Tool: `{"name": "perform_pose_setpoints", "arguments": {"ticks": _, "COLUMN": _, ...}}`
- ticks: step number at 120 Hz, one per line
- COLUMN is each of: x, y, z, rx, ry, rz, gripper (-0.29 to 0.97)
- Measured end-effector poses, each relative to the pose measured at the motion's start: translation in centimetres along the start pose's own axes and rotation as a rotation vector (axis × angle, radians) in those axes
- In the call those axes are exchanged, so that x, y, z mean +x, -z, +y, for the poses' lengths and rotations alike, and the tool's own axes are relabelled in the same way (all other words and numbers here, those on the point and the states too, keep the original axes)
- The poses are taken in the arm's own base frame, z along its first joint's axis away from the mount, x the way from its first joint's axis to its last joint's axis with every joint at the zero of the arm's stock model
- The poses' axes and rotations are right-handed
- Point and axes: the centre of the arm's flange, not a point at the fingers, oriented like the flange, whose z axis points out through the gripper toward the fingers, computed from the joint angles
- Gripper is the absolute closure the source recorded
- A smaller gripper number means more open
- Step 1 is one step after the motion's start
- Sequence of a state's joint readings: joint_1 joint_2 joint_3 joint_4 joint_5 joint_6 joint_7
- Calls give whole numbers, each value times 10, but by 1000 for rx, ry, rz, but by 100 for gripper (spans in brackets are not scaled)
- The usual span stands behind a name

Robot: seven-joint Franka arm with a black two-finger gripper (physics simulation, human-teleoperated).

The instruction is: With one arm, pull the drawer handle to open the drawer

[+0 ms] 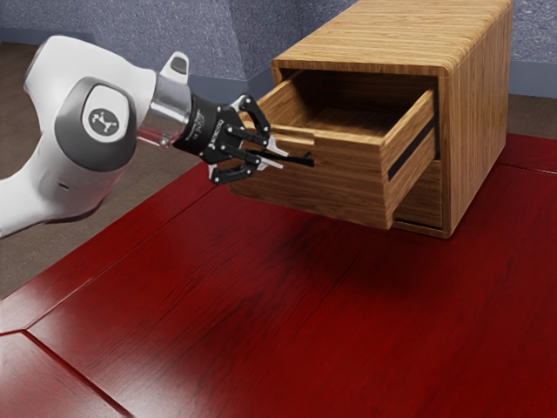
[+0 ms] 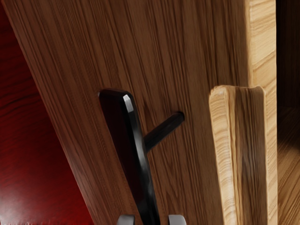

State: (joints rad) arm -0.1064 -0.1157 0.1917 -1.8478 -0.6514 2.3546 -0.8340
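Drawer [image 1: 348,178] is part-open, sticking out of cabinet [image 1: 474,113] toward exterior view's left. Cabinet sits on red table [image 1: 287,313]. Arm [image 1: 78,139] comes in from left, level w/ drawer front. Gripper [image 1: 277,158] is part-open around black handle [image 1: 301,162], at front's mid. Wrist view: handle bar [image 2: 133,154] runs between two grey fingertips [image 2: 125,219], one each side, clear of it.

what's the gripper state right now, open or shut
gripper: partly open around the handle, with the drawer pulled out.
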Motion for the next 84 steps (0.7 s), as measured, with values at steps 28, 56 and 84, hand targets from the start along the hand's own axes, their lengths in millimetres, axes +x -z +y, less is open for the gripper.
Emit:
{"name": "perform_pose_setpoints", "arguments": {"ticks": 28, "x": -8, "y": -1, "z": -3, "rx": 9, "ry": -10, "rz": -7, "gripper": 69}}
{"name": "perform_pose_setpoints", "arguments": {"ticks": 56, "x": -21, "y": 13, "z": -8, "rx": 0, "ry": -22, "rz": -13, "gripper": 69}}
{"name": "perform_pose_setpoints", "arguments": {"ticks": 84, "x": -78, "y": 167, "z": 6, "rx": -105, "ry": -201, "rz": 91, "gripper": 48}}
